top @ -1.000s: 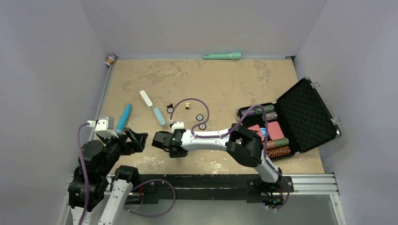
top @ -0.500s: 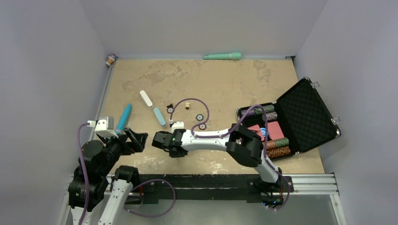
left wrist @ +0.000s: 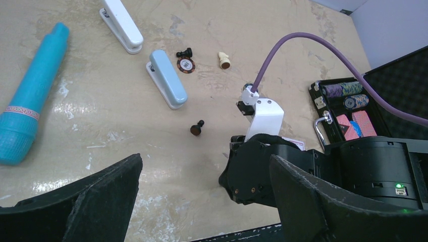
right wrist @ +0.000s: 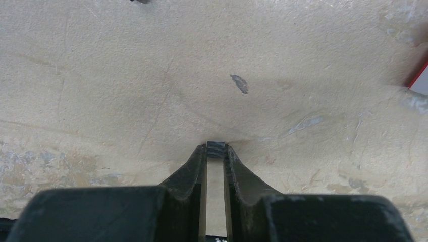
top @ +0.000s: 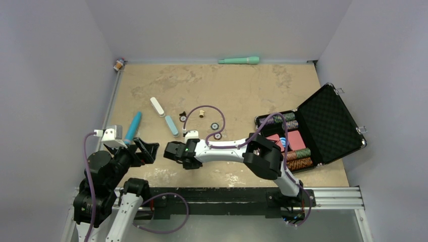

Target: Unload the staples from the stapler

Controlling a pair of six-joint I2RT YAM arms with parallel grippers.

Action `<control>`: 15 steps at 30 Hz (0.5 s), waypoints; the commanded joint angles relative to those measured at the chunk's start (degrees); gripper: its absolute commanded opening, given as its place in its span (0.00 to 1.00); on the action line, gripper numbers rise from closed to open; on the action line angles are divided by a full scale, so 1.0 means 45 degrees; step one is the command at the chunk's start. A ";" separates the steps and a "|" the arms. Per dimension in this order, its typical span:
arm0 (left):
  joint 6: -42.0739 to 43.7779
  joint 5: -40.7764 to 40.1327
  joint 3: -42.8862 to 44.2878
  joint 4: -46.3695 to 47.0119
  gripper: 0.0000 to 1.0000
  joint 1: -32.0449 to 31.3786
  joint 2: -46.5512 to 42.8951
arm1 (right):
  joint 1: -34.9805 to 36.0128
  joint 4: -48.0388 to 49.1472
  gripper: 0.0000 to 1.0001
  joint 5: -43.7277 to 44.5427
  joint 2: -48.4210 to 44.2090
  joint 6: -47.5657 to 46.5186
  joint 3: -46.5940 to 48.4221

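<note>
A tiny silvery-grey strip of staples sits pinched between the tips of my right gripper, low over the tan table. In the top view the right gripper reaches left across the front of the table. A white stapler and a light blue stapler lie closed behind it. My left gripper stands wide open just left of the right one, holding nothing.
A teal cylinder lies at the left. Black chess pieces, a cream one and poker chips lie mid-table. An open black chip case stands right. A green tube lies by the back wall.
</note>
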 commanded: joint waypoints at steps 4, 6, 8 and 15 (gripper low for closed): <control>0.0259 0.0089 -0.0027 0.0505 0.99 0.0060 0.0084 | 0.0017 -0.0791 0.12 0.0806 -0.1014 0.0138 0.0196; 0.0259 0.0068 -0.0030 0.0506 0.99 0.0060 0.0113 | -0.0006 -0.0851 0.13 0.0921 -0.1161 0.0146 0.0114; 0.0259 0.0073 -0.0032 0.0511 0.99 0.0060 0.0139 | -0.0021 -0.0882 0.13 0.1012 -0.1299 0.0180 0.0009; 0.0229 0.0044 -0.0032 0.0488 0.99 0.0050 0.0201 | -0.0373 -0.0954 0.14 0.1343 -0.2016 0.0287 -0.0802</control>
